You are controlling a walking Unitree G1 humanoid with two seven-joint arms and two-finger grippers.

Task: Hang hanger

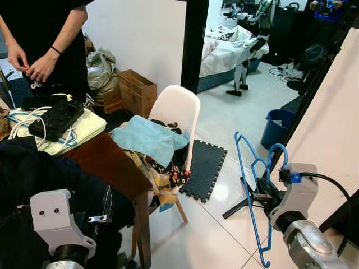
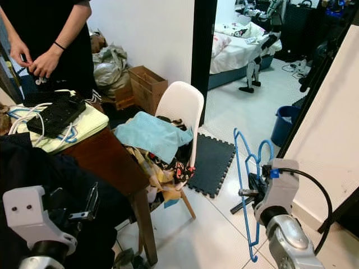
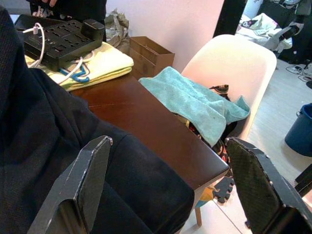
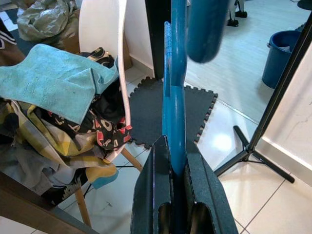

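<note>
Blue hanger [image 1: 252, 185] pinched in right hand [image 4: 176, 165]; left hand [image 3: 170, 185] gapes.

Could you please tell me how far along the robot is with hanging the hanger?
Done: the right gripper is shut on the blue hanger, which it holds upright over the tiled floor. In hand: carrying it, hook uppermost, beside the white board. Left: it hangs on nothing yet, and no rail can be made out. The left gripper is open above the dark garment.
</note>
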